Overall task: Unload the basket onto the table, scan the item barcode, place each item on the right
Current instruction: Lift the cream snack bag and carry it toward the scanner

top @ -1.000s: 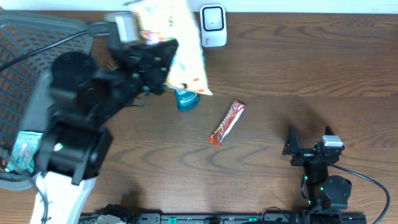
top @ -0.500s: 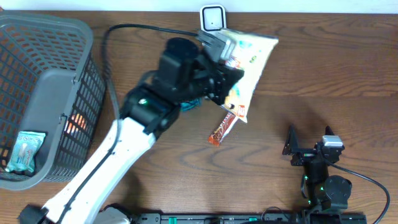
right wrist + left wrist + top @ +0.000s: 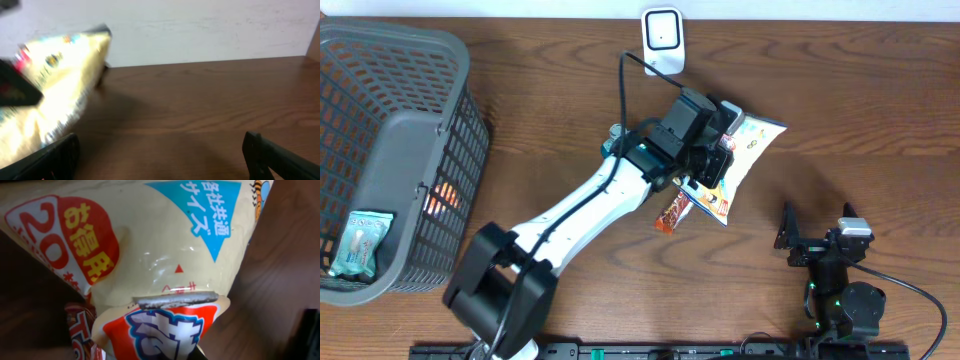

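A pale yellow snack bag (image 3: 748,148) with red and blue print hangs over the middle of the table, and my left gripper (image 3: 713,166) is shut on its middle. In the left wrist view the snack bag (image 3: 165,245) fills most of the frame and covers the fingers. The white barcode scanner (image 3: 662,40) stands at the back edge, up and to the left of the bag. My right gripper (image 3: 817,240) rests open near the front right with nothing between its fingers. From the right wrist view the snack bag (image 3: 60,75) shows blurred at far left.
A red-brown candy bar (image 3: 670,213) lies under the left arm, partly beneath the bag. A grey mesh basket (image 3: 380,60) sits at the left with a teal packet (image 3: 360,243) inside. A teal object (image 3: 614,134) peeks out behind the arm.
The left arm has swung the snack bag from the back left, past the scanner, rightward and down toward the table's middle. The right arm has not moved.
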### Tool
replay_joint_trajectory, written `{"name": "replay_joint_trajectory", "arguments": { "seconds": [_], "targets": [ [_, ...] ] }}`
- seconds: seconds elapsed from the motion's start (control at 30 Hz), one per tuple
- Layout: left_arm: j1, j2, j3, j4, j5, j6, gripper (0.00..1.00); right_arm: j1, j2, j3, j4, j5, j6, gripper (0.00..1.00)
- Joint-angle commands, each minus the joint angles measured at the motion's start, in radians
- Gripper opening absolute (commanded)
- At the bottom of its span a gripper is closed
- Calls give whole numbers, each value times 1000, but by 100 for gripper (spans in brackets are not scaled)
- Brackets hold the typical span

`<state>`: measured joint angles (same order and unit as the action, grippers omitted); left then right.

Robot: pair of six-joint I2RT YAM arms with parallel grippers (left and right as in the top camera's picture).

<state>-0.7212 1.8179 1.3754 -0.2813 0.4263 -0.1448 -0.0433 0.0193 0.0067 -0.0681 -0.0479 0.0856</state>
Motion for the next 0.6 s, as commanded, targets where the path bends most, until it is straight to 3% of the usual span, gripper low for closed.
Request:
{"name": "replay_joint_trajectory", "arguments": {
  "seconds": [0.0, 0.33, 0.57],
  "targets": [
    [-32, 41, 16, 11, -8, 0, 7, 6, -1, -1, -4, 5, -12, 99],
    [-122, 121, 16, 31, -10, -28, 8, 6, -1, -1, -4, 5, -12, 99],
    [-119, 205, 16, 132, -77, -209, 7, 6, -1, -1, -4, 5, -12, 99]
  ]
}}
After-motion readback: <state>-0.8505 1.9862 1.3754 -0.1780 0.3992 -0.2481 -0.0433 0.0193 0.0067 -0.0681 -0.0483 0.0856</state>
